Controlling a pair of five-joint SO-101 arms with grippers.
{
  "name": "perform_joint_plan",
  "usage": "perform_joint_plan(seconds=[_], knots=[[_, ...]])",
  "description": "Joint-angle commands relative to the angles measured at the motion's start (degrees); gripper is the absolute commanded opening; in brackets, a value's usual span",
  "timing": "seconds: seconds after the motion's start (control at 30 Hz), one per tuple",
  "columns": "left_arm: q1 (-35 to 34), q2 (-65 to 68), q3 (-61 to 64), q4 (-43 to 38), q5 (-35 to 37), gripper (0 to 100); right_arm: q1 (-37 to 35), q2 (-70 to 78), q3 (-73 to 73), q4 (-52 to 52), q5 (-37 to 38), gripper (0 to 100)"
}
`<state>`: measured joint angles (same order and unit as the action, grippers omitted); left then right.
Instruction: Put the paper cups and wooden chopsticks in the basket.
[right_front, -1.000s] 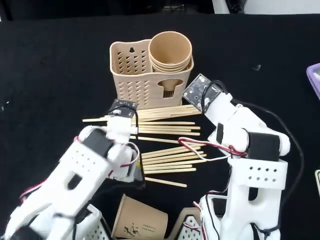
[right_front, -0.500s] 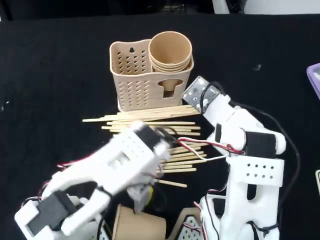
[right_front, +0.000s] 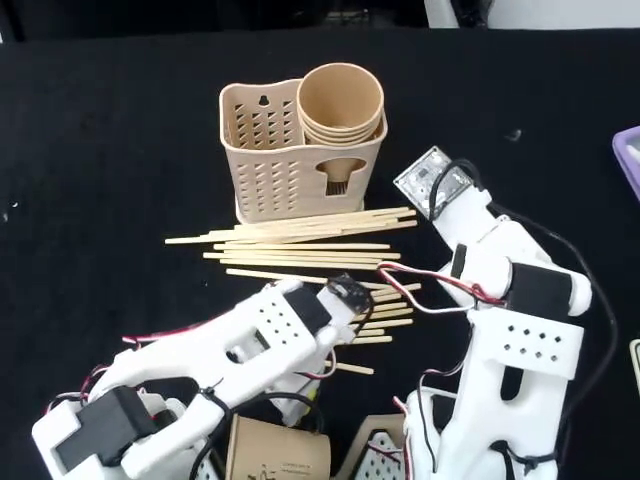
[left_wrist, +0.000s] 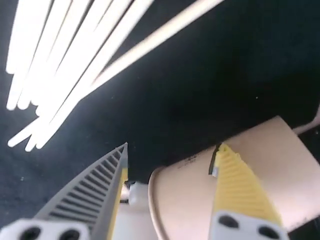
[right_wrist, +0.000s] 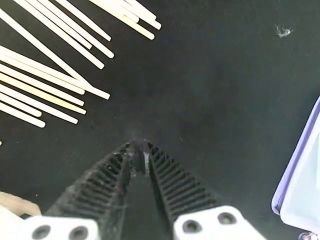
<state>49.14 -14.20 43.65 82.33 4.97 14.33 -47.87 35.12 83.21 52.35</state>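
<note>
- Black counter (right_front: 120, 120) under everything.
- Upright basket (right_front: 270, 170) at the back, nested cups (right_front: 340, 100) standing in one end.
- Open left end effector (left_wrist: 172, 150), straddling the rim end of the tipped cup (right_front: 275, 452) at the near edge, well apart from the basket. Best to close gently so the wall does not crush, then lift high before crossing.
- Shut right end effector (right_wrist: 139, 146), empty, above the counter beside stick tips.
- Scattered chopsticks (right_front: 310, 250) just in front of the basket.
</note>
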Motion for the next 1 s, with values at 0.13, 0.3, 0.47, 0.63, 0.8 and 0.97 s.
perform_joint_plan(seconds=[0.13, 0.3, 0.47, 0.63, 0.8, 0.97], knots=[[-1.5, -9.0, -10.2, 5.2, -0.6, 28, 1.1, -1.6, -2.6, -1.1, -0.3, 1.1], [-11.6, -26.2, -16.7, 12.3, -4.1, 28, 1.1, -1.6, -2.5, -0.9, -0.4, 1.1], [-19.8, -36.4, -13.1, 16.6, -14.2, 28, 0.7, -1.6, -2.5, -1.1, -0.4, 1.1], [-24.4, -36.0, -7.2, 16.8, -31.8, 28, -1.9, -1.6, -2.6, -1.1, -0.6, 1.1], [-29.3, -29.9, -5.4, 18.5, -41.4, 27, -2.5, -1.6, -2.6, -1.1, -2.7, 1.1], [-31.3, -16.4, -5.8, 18.5, -46.2, 27, -2.5, -1.6, -2.6, -1.1, -2.8, 1.1]])
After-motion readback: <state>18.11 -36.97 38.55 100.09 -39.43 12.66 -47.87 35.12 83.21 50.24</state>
